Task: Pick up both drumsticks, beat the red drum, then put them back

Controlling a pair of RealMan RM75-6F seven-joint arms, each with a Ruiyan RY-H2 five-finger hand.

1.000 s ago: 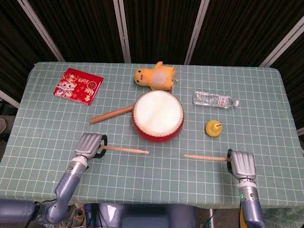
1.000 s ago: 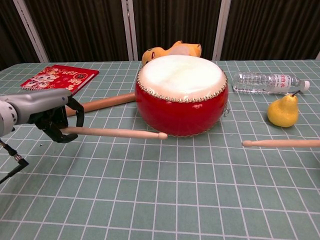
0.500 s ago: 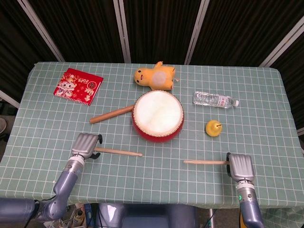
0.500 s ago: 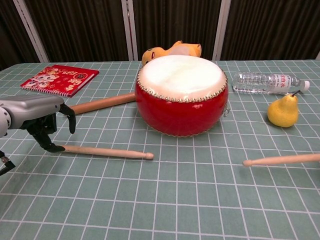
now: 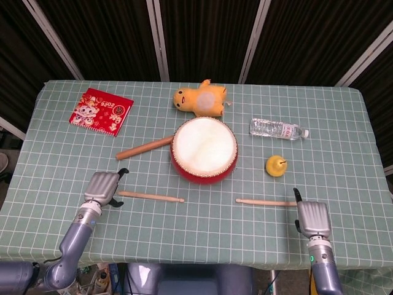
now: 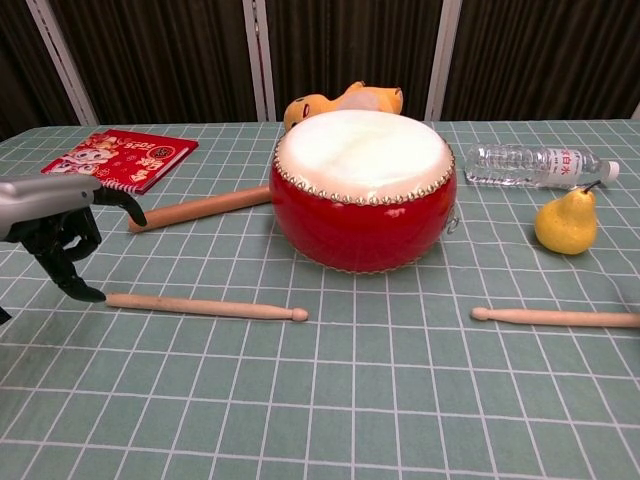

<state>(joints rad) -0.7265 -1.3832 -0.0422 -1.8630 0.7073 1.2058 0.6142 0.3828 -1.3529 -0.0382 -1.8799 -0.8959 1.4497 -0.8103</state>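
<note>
The red drum (image 5: 204, 149) (image 6: 363, 190) with its white skin stands mid-table. One thin drumstick (image 5: 150, 197) (image 6: 205, 306) lies flat in front of it to the left, tip pointing right. My left hand (image 5: 103, 187) (image 6: 55, 225) hovers just off its butt end, fingers spread, holding nothing. The other drumstick (image 5: 265, 201) (image 6: 555, 317) lies flat to the front right, tip pointing left. My right hand (image 5: 313, 218) sits just behind its butt end, near the table's front edge, with nothing in its grasp. The chest view does not show that hand.
A thick wooden stick (image 5: 144, 147) (image 6: 200, 209) lies left of the drum. A yellow plush toy (image 5: 199, 99) (image 6: 345, 100) sits behind the drum. To the right are a water bottle (image 5: 277, 129) (image 6: 535, 165) and a yellow pear (image 5: 276, 165) (image 6: 566, 222). A red booklet (image 5: 101, 110) (image 6: 120, 158) lies far left.
Both drumsticks came down onto the table. My left hand let go of its stick and drew back to the left. My right hand released its stick and pulled toward the front edge.
</note>
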